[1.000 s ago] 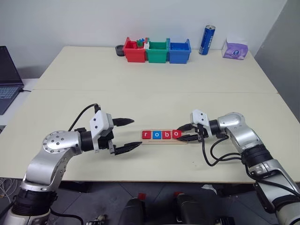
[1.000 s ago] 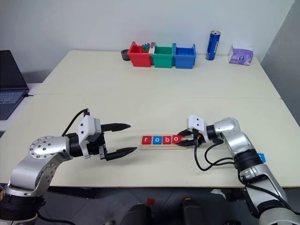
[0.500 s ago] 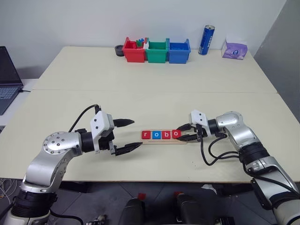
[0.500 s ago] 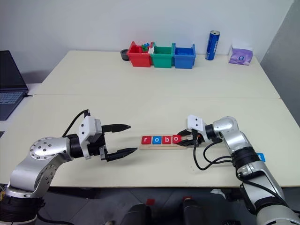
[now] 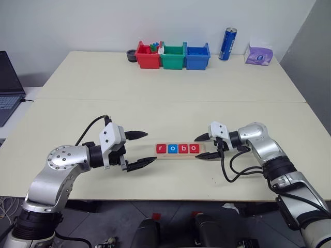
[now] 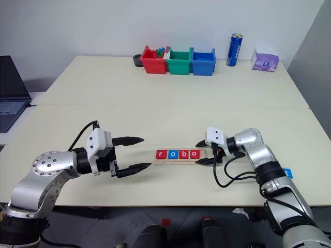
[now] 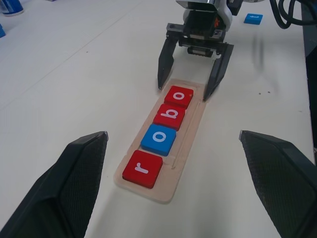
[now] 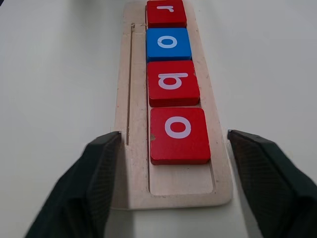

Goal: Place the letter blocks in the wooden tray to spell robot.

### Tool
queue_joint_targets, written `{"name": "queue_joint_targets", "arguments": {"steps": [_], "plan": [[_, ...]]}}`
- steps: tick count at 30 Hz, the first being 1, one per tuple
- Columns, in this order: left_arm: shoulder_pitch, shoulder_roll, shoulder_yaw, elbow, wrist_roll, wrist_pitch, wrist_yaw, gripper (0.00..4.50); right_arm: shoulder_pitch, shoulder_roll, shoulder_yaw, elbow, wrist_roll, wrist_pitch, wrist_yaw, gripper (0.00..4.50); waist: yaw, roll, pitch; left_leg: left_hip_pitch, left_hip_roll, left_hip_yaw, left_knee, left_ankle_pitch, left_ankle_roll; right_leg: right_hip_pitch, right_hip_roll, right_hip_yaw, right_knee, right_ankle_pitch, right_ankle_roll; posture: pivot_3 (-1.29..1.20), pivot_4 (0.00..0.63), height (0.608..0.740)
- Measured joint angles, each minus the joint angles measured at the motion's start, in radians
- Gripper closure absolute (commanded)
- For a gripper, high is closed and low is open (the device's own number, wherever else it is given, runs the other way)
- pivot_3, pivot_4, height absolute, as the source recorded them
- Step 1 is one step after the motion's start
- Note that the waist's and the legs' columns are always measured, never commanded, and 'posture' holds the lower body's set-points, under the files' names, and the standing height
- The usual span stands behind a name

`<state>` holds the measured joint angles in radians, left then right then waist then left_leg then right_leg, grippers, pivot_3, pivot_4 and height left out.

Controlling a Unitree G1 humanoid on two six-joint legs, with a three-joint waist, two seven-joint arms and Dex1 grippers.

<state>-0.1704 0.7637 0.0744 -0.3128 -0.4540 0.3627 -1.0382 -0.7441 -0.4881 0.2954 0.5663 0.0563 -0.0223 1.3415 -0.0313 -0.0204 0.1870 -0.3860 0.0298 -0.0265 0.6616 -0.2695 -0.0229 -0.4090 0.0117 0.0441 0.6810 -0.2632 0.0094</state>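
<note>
Your left gripper (image 5: 140, 150) hangs spread and empty, just left of the wooden tray (image 7: 190, 126). Four letter blocks (image 8: 179, 134) sit in its groove. Your right gripper (image 5: 203, 146) straddles the tray's end, released. A blue tile (image 7: 253, 18), probably t, lies beyond: light, stiff; pinch its edges.

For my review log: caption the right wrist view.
Open right gripper at tray end; r, o, b, o placed.
</note>
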Motion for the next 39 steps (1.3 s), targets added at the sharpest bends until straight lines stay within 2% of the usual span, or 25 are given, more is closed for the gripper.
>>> {"name": "queue_joint_targets", "arguments": {"steps": [6, 9, 20, 39], "plan": [[0.004, 0.000, 0.000, 0.000, 0.002, 0.000, 0.001, 0.00, -0.019, -0.025, -0.043, -0.019, 0.026, 0.055, 0.007, 0.05, 0.001, 0.000, 0.000, 0.000, 0.000, 0.000, 0.000, 0.000, 0.000, 0.000, -0.001, 0.000, 0.000, 0.000, 0.000, 0.00, 0.150, 0.740], [0.009, 0.000, 0.000, 0.000, 0.002, 0.000, 0.000, 0.00, -0.018, -0.049, -0.050, -0.026, 0.028, 0.058, 0.010, 0.61, 0.001, 0.000, 0.000, 0.000, 0.000, 0.000, 0.000, 0.000, 0.000, 0.000, -0.001, 0.000, 0.000, 0.000, 0.000, 0.00, 0.150, 0.740], [0.002, 0.000, -0.001, 0.005, 0.006, -0.005, -0.007, 0.00, 0.030, -0.052, -0.058, -0.035, 0.026, 0.041, 0.005, 4.48, 0.000, 0.000, 0.000, 0.000, 0.000, 0.000, 0.000, 0.000, 0.000, 0.000, -0.001, 0.000, 0.000, 0.000, 0.000, 0.00, 0.150, 0.740], [-0.001, 0.000, -0.001, 0.008, 0.010, -0.005, -0.014, 0.00, 0.055, -0.007, -0.036, -0.032, -0.001, -0.024, -0.036, 4.48, 0.000, 0.000, 0.000, 0.000, 0.000, 0.000, 0.000, 0.000, 0.000, 0.000, -0.001, 0.000, 0.000, 0.000, 0.000, 0.00, 0.150, 0.740]]}}
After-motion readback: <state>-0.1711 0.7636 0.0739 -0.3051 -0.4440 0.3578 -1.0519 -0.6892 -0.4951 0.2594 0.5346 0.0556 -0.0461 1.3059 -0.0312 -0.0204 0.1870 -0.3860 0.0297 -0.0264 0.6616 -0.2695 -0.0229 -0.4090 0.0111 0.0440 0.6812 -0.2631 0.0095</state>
